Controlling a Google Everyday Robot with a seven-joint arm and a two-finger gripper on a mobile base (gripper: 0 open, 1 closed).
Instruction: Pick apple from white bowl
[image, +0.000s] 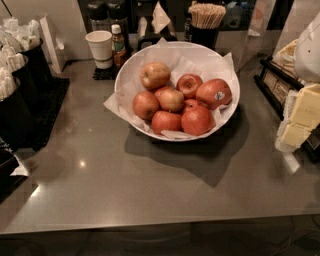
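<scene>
The apple (214, 93), large and red with a small white-and-blue sticker, lies at the right side of the white bowl (233, 107), on top of several other apples. The bowl is wide, lined with crinkled white paper, and stands at the back middle of the grey counter (150, 185). My gripper (301, 120) shows as pale yellowish and white parts at the right edge of the camera view, cut off by the frame. It is to the right of the bowl, apart from it and from the apple.
A white paper cup (99, 47) and a small sauce bottle (118, 45) stand behind the bowl's left side. A dark holder of wooden sticks (205, 22) is behind it. Black containers (20, 95) fill the left; a dark rack (277, 85) stands at the right.
</scene>
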